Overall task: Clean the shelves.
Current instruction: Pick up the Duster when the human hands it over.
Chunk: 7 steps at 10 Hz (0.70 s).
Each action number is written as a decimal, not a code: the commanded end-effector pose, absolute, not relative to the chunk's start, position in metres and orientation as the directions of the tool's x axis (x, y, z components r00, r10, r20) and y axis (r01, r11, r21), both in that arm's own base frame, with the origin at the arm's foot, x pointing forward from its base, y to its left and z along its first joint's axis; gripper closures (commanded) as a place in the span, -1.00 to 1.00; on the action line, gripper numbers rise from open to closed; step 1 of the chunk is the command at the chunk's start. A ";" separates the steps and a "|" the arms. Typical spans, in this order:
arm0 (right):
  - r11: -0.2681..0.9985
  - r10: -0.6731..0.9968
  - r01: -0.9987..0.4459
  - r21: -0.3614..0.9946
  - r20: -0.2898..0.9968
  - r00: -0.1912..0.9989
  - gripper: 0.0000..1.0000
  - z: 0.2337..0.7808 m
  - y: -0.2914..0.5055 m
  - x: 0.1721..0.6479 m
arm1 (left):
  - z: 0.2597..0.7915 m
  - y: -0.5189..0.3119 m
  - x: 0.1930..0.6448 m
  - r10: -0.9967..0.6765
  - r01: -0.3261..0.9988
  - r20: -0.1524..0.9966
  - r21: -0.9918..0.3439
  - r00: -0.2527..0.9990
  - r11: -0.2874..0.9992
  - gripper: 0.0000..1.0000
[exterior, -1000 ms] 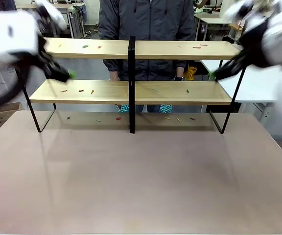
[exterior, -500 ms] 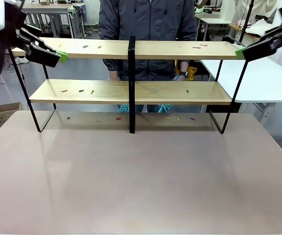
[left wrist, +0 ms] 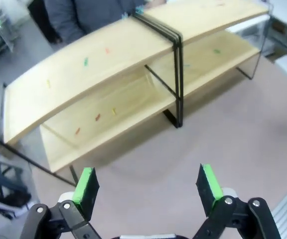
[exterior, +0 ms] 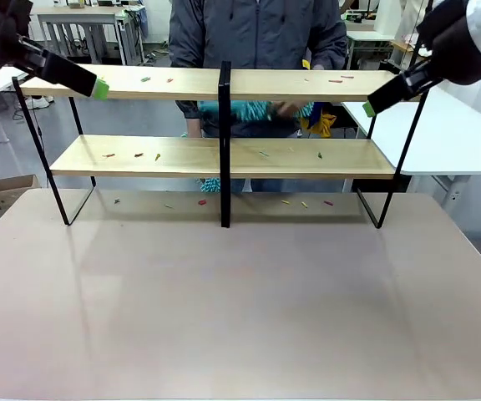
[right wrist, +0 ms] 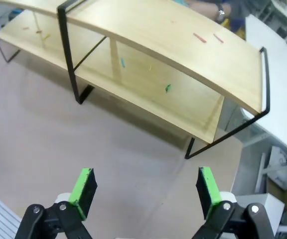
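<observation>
The shelves [exterior: 182, 156] stand at the far side of the table [exterior: 240, 317], long axis running left to right across it, two wooden tiers split by a black post [exterior: 224, 142]. Small coloured scraps [exterior: 144, 79] lie on the top board [exterior: 165, 82] and the lower board [exterior: 307, 159], and a few more on the table under the frame.

Behind the shelves a person [exterior: 257, 33] holds a fluffy teal duster [exterior: 253, 109] in the gap between the tiers, just right of the post; it's blurred, so I can't make out the grip.

The left gripper [left wrist: 148, 185] hangs at the left end of the top board, at about its height, and the right gripper [right wrist: 144, 188] is just off the right end. Both are spread wide with nothing between the green pads [left wrist: 86, 186]. From each wrist the shelves lie ahead and below, stretching away toward the post.

So each arm has its own end of the long boards nearest, while the middle belongs to the duster. To my eye the cleaning has barely begun, with scraps on both tiers.
</observation>
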State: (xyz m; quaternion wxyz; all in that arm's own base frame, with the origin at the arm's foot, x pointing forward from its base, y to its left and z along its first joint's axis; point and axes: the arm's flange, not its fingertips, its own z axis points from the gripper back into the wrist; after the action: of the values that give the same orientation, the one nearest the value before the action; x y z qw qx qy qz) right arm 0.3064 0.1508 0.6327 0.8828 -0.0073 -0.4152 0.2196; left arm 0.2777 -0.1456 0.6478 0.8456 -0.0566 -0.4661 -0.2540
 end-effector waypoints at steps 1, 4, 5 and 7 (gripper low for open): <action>0.941 0.314 -0.298 -0.160 0.741 0.593 -1.00 0.639 0.157 0.311 | 0.660 -0.158 0.270 -0.235 0.344 0.827 0.054 0.510 0.937 -1.00; 0.948 0.292 -0.287 -0.138 0.736 0.611 -1.00 0.637 0.154 0.318 | 0.659 -0.161 0.270 -0.178 0.286 0.827 0.022 0.533 0.958 -1.00; 0.946 0.299 -0.292 -0.143 0.735 0.609 -1.00 0.636 0.153 0.318 | 0.663 -0.162 0.267 -0.133 0.250 0.844 -0.002 0.520 0.968 -1.00; 0.940 0.316 -0.305 -0.153 0.725 0.612 -1.00 0.636 0.155 0.322 | 0.663 -0.164 0.268 -0.131 0.269 0.842 -0.017 0.523 0.963 -1.00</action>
State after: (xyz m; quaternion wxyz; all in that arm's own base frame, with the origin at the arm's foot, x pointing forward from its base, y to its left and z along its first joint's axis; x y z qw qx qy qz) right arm 0.3168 0.1512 0.6303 0.8961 -0.0081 -0.4073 0.1763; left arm 0.2681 -0.1603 0.6633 0.8711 -0.0604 -0.4726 -0.1186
